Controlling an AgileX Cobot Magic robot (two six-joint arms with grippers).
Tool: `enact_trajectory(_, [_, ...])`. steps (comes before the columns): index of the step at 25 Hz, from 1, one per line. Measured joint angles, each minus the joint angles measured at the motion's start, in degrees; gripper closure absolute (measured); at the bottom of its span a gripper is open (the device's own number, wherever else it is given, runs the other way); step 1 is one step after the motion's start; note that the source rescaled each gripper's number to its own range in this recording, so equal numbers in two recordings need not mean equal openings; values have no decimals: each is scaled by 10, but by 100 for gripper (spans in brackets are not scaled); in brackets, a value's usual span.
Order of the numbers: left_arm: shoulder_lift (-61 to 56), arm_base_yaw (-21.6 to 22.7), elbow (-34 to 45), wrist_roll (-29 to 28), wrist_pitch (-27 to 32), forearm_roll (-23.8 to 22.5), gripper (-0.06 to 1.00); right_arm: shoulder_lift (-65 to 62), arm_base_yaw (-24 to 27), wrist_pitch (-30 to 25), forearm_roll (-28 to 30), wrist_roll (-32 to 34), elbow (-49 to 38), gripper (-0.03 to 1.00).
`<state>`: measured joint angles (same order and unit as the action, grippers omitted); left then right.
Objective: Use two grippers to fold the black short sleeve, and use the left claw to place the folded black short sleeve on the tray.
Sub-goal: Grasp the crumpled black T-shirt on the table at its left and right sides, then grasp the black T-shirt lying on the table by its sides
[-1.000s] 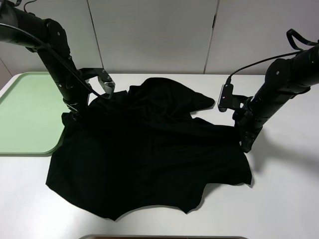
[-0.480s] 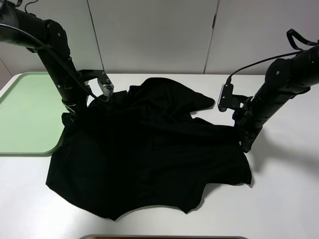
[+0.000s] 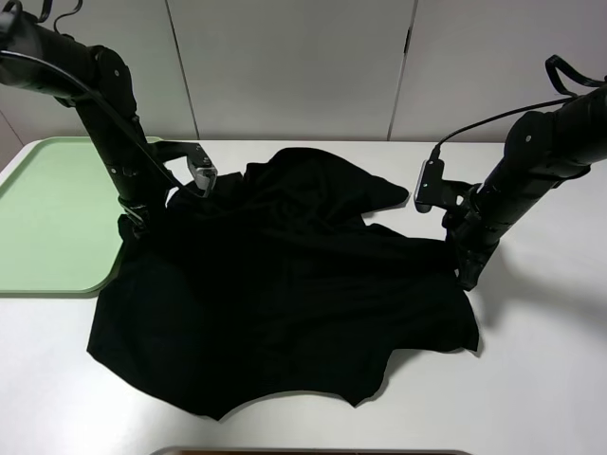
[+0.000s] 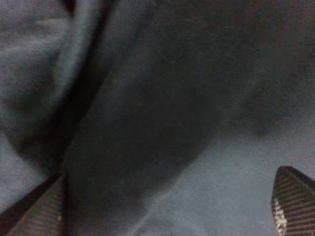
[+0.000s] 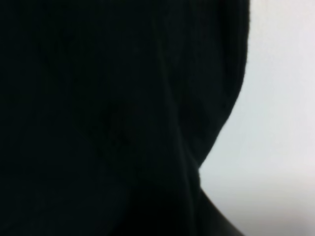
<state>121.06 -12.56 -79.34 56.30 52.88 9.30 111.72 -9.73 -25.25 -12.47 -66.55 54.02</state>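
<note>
I see the black short sleeve [image 3: 285, 294] lying rumpled across the middle of the white table [image 3: 541, 379], its left edge just beside the pale green tray [image 3: 47, 227] at the frame's left. My left gripper [image 4: 165, 209] sits over cloth, jaws wide apart, gripping nothing. The right gripper [image 3: 467, 273] - at the shirt's right edge - is closed; whether it pinches cloth I cannot tell.

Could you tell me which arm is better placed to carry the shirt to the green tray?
Probably left: the left gripper sits on the shirt beside the tray; the right gripper is at its far side.
</note>
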Motion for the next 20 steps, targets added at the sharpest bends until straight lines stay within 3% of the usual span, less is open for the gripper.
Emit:
enact_trajectory(3, [0, 0, 0, 0, 17, -6, 23, 0, 0, 0, 0, 0, 0, 97])
enact_trajectory(8, [0, 0, 0, 0, 25, -13, 65, 0, 0, 4, -2, 0, 0, 97])
enact_trajectory(10, [0, 0, 0, 0, 25, -15, 75, 0, 0, 6, -2, 0, 0, 97])
enact_trajectory(16, [0, 0, 0, -17, 24, -19, 92, 0, 0, 11, -2, 0, 0, 97])
enact_trajectory(20, [0, 0, 0, -46, 21, -19, 94, 0, 0, 11, -2, 4, 0, 97])
